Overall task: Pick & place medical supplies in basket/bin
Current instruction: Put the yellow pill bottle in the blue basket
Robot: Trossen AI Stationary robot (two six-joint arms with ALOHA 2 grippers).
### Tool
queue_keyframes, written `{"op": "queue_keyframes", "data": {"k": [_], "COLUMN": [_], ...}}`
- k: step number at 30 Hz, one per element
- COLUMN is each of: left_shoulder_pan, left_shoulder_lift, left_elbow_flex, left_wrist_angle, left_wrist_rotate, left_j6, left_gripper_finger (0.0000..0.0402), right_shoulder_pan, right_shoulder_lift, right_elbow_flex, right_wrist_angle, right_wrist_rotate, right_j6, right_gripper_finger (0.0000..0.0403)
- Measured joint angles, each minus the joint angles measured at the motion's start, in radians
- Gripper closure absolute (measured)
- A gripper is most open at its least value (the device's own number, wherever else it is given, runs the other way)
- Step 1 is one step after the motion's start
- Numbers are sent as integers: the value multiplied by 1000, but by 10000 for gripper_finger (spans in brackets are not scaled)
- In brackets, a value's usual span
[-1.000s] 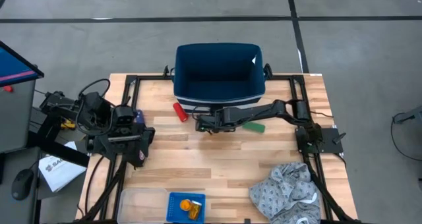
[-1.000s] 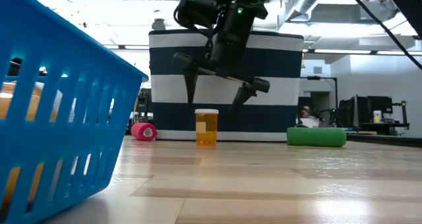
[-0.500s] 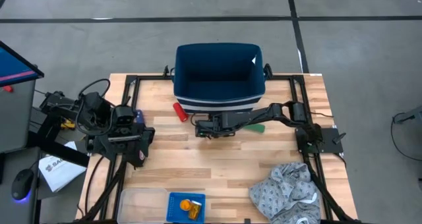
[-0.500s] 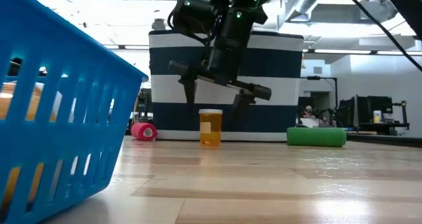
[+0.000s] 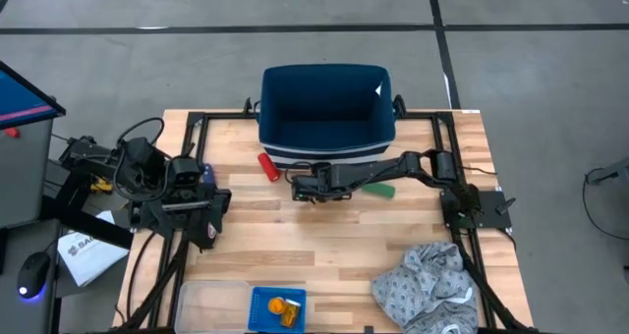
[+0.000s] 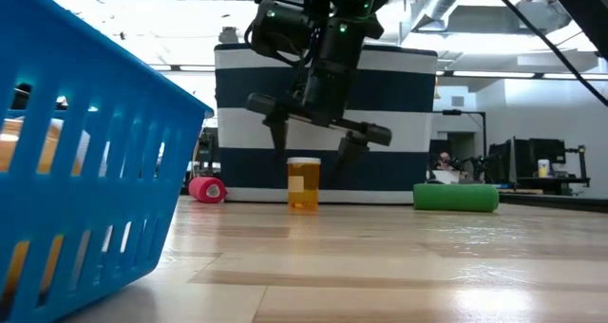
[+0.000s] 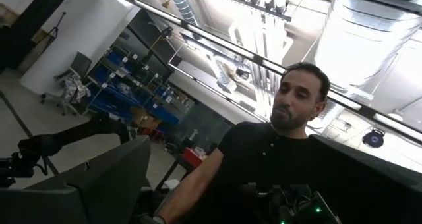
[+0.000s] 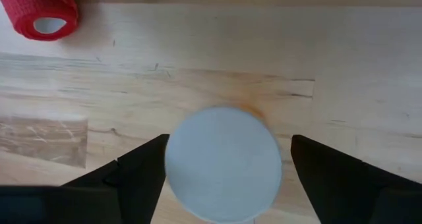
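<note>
I am hovering the right end effector (image 6: 311, 150) – fingers spread, gripping nothing – over the white-capped pill bottle (image 6: 303, 182) standing on the counter (image 6: 399, 256) before the striped tub (image 6: 408, 85); light, rigid, probably slick – best pinched across its cap.

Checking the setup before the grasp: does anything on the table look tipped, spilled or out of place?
Nothing stands out. The white-capped pill bottle stands upright under the open right gripper; red roll and green piece lie flat beside the striped tub.
</note>
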Motion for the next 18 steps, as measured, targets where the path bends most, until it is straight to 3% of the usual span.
{"op": "queue_keyframes", "data": {"k": [8, 18], "left_shoulder_pan": [0, 0], "left_shoulder_lift": [0, 0], "left_elbow_flex": [0, 0], "left_wrist_angle": [0, 0], "left_wrist_rotate": [0, 0], "left_j6": [0, 0], "left_gripper_finger": [2, 2], "right_shoulder_pan": [7, 7], "right_shoulder_lift": [0, 0], "right_elbow_flex": [0, 0], "right_wrist_angle": [-4, -2], "right_wrist_rotate": [0, 2], "right_j6": [1, -6], "right_gripper_finger": [121, 123]}}
